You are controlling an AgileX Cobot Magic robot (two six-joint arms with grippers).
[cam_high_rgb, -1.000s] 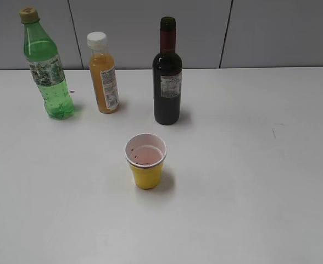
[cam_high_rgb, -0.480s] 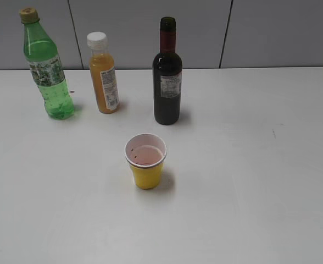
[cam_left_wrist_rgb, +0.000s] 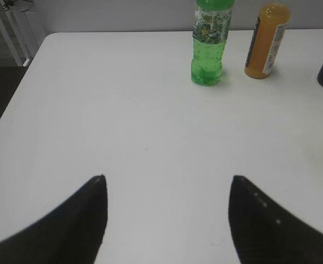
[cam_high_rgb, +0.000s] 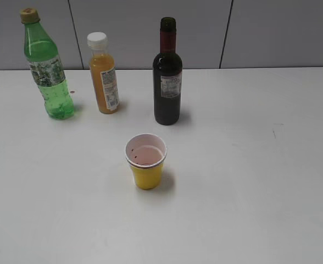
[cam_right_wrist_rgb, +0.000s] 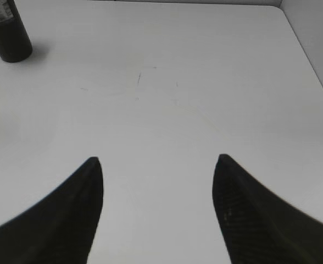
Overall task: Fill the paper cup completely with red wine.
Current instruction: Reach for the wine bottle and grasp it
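Right wrist view placed the upright dark glass wine bottle (cam_right_wrist_rgb: 7, 33) far left of the spread, empty right gripper (cam_right_wrist_rgb: 156, 165), probably the nearer arm.

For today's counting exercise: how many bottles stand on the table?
3, in a row at the back: green soda bottle on the left, orange juice bottle in the middle, red wine bottle on the right. None seem hidden.

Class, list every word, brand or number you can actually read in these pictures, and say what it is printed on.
Nothing can be read.
Wine bottle label: print too small and blurred.
Orange juice bottle label: print too small.
Green soda bottle label: pattern only, blurred.
Paper cup: no print visible.
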